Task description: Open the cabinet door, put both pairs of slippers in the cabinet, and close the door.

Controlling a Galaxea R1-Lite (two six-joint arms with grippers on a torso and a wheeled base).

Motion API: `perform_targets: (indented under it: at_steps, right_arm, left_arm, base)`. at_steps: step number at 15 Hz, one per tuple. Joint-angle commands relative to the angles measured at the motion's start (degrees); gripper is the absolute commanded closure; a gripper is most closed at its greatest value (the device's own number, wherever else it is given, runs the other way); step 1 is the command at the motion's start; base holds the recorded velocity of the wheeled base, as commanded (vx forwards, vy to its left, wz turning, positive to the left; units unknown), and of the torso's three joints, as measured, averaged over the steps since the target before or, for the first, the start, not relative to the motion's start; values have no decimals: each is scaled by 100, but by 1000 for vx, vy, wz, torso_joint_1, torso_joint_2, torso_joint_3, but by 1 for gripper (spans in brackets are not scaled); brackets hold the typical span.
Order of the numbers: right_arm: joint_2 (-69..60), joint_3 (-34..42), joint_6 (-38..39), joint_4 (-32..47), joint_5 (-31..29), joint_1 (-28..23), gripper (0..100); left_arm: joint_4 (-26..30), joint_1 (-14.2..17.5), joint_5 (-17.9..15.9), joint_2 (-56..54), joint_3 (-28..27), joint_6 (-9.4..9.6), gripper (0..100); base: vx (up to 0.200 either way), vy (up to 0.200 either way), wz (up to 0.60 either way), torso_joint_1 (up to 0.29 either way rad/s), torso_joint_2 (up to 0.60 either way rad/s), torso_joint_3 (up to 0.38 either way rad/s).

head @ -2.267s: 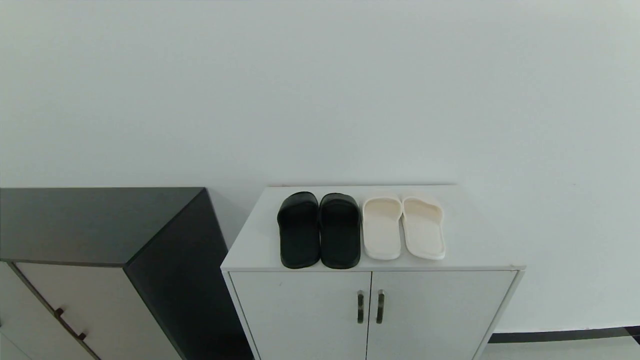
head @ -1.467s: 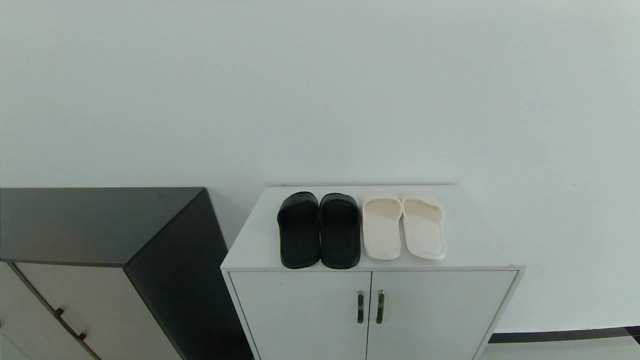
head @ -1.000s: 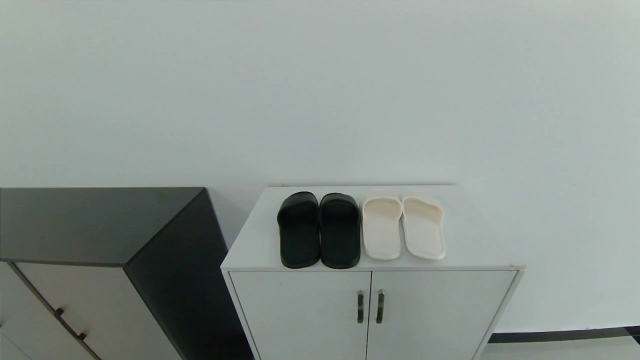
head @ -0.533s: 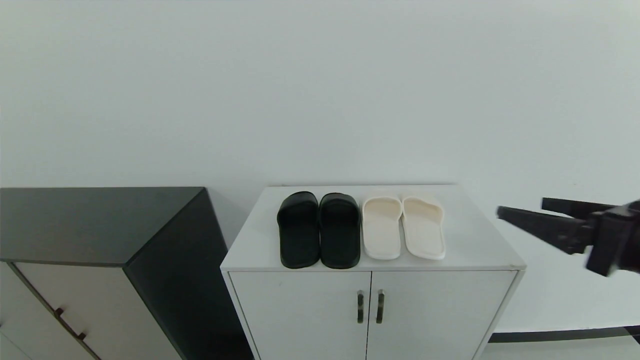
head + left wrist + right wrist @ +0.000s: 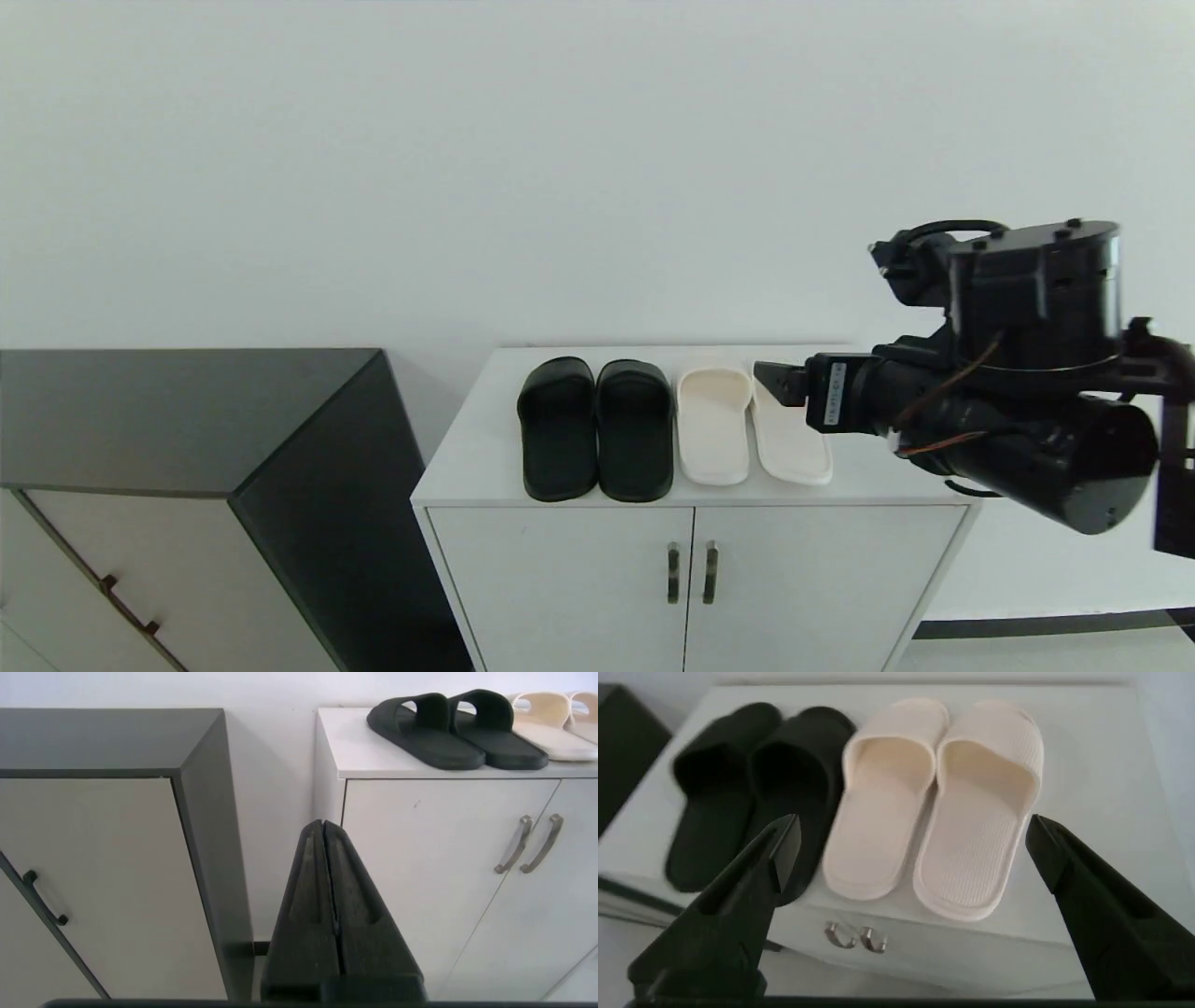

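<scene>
Start only: cabinet doors [image 5: 560,588] shut, black pair [image 5: 596,429] and cream pair [image 5: 714,429] on top, right gripper [image 5: 913,831] spread wide, left gripper [image 5: 323,826] closed.

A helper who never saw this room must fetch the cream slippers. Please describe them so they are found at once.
Find the white cabinet beside the dark cabinet. On its top lie two pairs of slippers. The cream pair is on the right as you face it, pale beside the black pair.

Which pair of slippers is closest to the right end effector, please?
The cream pair, on the cabinet's right side: the right end effector hovers by it, while the black pair lies farther left.
</scene>
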Motion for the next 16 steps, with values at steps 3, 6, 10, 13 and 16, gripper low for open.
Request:
perform_targets:
  at_steps: [3, 6, 10, 13, 16]
  right_arm:
    - [1129, -362, 438, -33, -438, 7, 0]
    - [1797, -441, 403, -771, -746, -2, 0]
    - [2544, -810, 280, -1122, -807, -292, 0]
    - [2869, -1127, 210, -1149, -807, -503, 0]
    - [3150, -1382, -89, -1377, -807, -696, 0]
  left_arm:
    - [0, 1, -2, 6, 0, 20, 100]
    - [0, 1, 6, 6, 0, 20, 100]
    - [0, 1, 6, 6, 0, 20, 100]
    - [0, 1, 6, 6, 0, 20, 100]
    - [0, 1, 6, 6, 0, 20, 100]
  base:
    - [0, 0, 0, 0, 0, 0]
    - [0, 0, 0, 0, 0, 0]
    - [0, 0, 0, 0, 0, 0]
    - [0, 0, 0, 0, 0, 0]
    - [0, 0, 0, 0, 0, 0]
